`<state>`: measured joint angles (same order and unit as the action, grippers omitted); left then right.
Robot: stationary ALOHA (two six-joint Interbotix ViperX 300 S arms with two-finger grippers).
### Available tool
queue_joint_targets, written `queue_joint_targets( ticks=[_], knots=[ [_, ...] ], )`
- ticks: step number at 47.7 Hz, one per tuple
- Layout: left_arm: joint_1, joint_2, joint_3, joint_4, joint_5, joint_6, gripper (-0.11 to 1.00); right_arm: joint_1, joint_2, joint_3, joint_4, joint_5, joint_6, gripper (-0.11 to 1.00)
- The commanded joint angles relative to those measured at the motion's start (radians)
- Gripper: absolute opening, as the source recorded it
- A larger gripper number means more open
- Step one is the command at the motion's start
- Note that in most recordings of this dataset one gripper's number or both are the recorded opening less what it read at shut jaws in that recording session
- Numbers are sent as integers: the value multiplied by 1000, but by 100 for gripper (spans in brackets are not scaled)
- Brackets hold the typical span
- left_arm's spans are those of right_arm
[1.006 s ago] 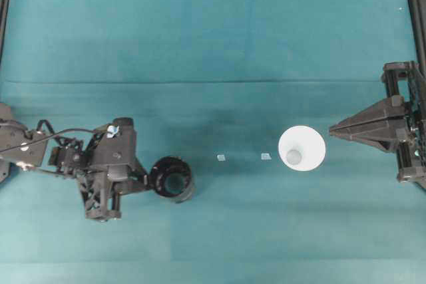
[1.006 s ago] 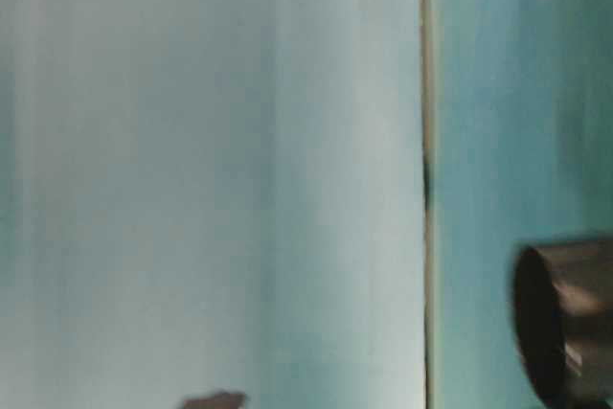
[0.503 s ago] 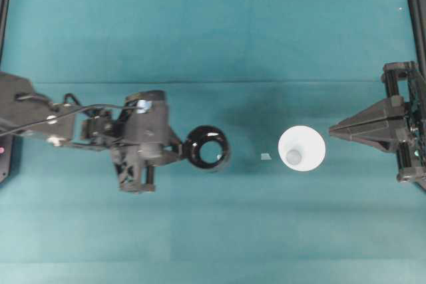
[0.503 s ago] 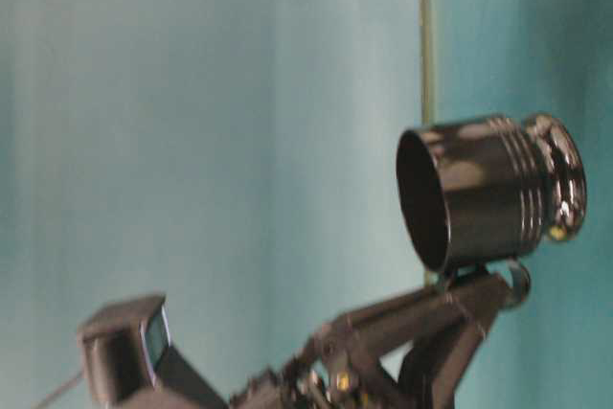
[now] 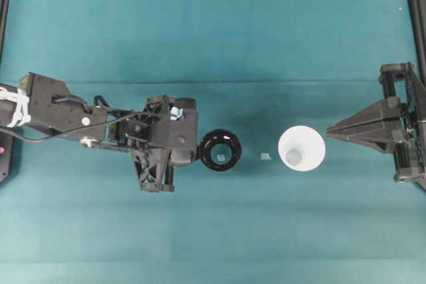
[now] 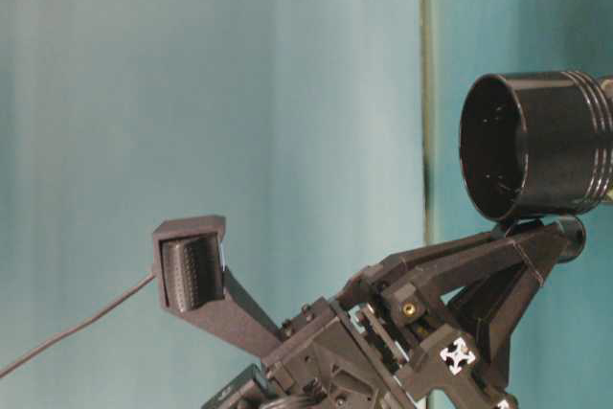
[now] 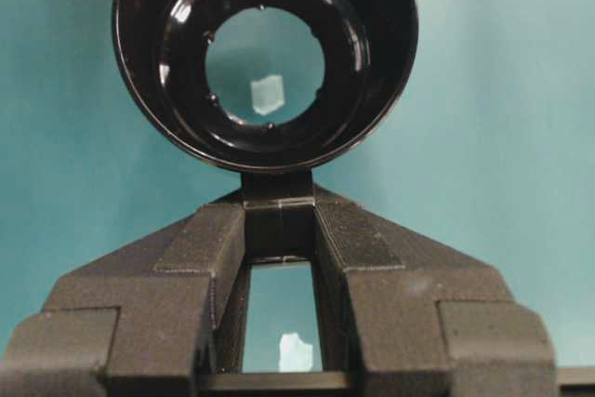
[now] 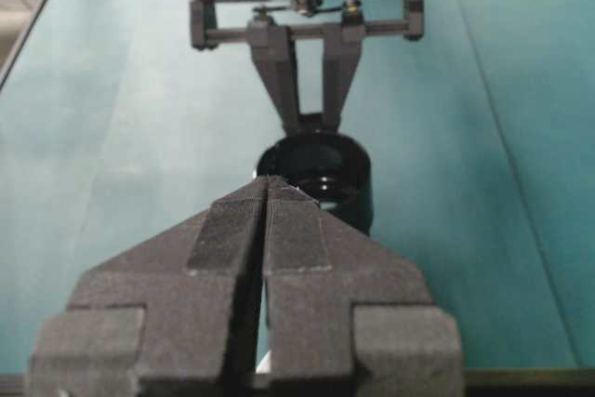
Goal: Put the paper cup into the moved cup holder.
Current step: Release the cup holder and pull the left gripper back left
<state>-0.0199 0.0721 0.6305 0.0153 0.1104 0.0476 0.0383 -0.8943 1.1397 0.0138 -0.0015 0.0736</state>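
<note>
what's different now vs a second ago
The left gripper, shut on the stubby handle of the glossy black round cup holder, has carried it rightward across the teal table toward the plain white paper cup, over a small pale marker. The cup and the shut right gripper have not moved.

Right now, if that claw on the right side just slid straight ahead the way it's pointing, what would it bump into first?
Most likely the black cup holder or the left gripper holding it, as the paper cup stands below the path of the right gripper, whose jaws are shut. Relative height is hard to judge from above.
</note>
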Motion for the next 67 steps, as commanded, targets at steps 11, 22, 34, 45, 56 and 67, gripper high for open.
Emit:
queue_joint_targets(
  ticks=[11, 22, 34, 45, 56, 67],
  knots=[
    [2, 26, -23, 2, 25, 2, 20, -2, 6, -18, 2, -5, 5, -3],
    [3, 43, -32, 2, 25, 2, 20, -3, 6, -18, 2, -6, 5, -3],
    [2, 49, -34, 2, 17, 2, 20, -3, 6, -18, 2, -5, 5, -3],
    [3, 55, -34, 2, 14, 2, 20, -3, 6, -18, 2, -5, 5, -3],
    [3, 55, -34, 2, 14, 2, 39, -3, 6, -18, 0, -5, 5, -3],
    [3, 55, -34, 2, -2, 2, 85, -3, 6, -18, 2, 0, 5, -3]
  ],
)
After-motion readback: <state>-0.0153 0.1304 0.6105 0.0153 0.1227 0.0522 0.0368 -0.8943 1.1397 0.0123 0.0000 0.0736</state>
